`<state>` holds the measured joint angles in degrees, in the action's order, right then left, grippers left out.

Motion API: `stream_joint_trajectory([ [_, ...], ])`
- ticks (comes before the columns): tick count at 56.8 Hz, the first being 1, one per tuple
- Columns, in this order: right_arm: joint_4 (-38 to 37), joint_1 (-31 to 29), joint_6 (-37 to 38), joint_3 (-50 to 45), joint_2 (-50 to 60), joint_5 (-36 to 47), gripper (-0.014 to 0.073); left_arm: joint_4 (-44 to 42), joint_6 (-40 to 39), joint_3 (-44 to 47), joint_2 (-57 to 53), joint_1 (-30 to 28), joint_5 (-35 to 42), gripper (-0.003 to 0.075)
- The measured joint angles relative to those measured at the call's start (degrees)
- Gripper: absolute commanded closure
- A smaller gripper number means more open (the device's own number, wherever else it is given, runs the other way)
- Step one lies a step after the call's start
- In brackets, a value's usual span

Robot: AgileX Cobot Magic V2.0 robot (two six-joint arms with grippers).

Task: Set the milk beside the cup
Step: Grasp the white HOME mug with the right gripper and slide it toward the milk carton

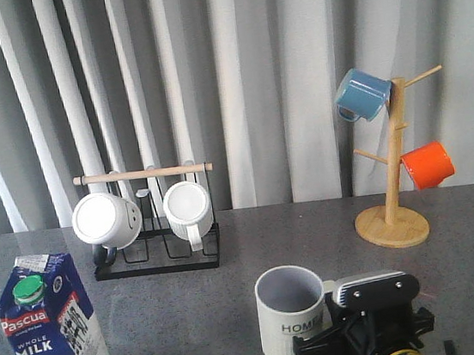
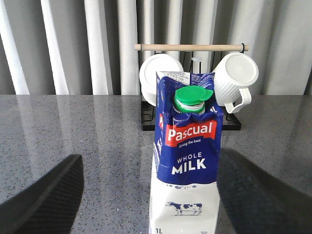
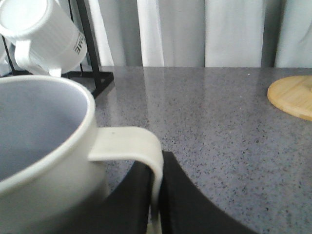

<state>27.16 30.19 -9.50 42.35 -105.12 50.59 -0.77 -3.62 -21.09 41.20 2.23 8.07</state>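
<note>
A: What is being cut off or hidden here?

B: In the front view the milk (image 1: 53,332) is standing at 8 o'clock on the table (image 1: 192,304), its base running off the frame. The left gripper (image 2: 148,195) is not showing there at all; in its wrist view only two blurred dark fingers (image 2: 44,200) are appearing, spread wide either side of the milk and not touching it.

A: And the right gripper?

B: The right gripper (image 1: 360,335) is sitting at 5 o'clock, partly cropped. Its dark fingers (image 3: 141,200) are closing on the cup handle (image 3: 131,146), pinching it.

A: Where is the cup?

B: The cup (image 1: 293,313) is standing upright at 6 o'clock, well apart from the milk. Its grey inside is looking empty.

A: Other containers?

B: Two white mugs (image 1: 106,219) are lying on their sides on a black rack (image 1: 156,261) at 10 o'clock. A blue mug (image 1: 359,94) and an orange mug (image 1: 427,164) are hanging on a wooden tree (image 1: 392,210) at 2 o'clock.
</note>
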Motion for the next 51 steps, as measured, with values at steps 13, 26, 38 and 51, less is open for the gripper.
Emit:
stream_joint_trajectory([
  [13, 8.57, 2.88, -6.99, 2.25, -3.64, -0.24, 0.0494, 0.00, 0.00, 0.00, 0.00, 0.00, 0.00, 0.0187],
  [26, 8.69, 3.01, -7.48, 1.40, -3.25, -1.27, 0.0312, 0.00, 0.00, 0.00, 0.00, 0.00, 0.00, 0.0187],
  [38, 5.89, 3.01, -7.03, -4.04, 2.21, -1.43, 0.0248, 0.00, 0.00, 0.00, 0.00, 0.00, 0.00, 0.0187],
  [51, 2.83, 2.67, -10.18, -11.50, 14.38, -3.56, 0.0248, 0.00, 0.00, 0.00, 0.00, 0.00, 0.00, 0.0187],
])
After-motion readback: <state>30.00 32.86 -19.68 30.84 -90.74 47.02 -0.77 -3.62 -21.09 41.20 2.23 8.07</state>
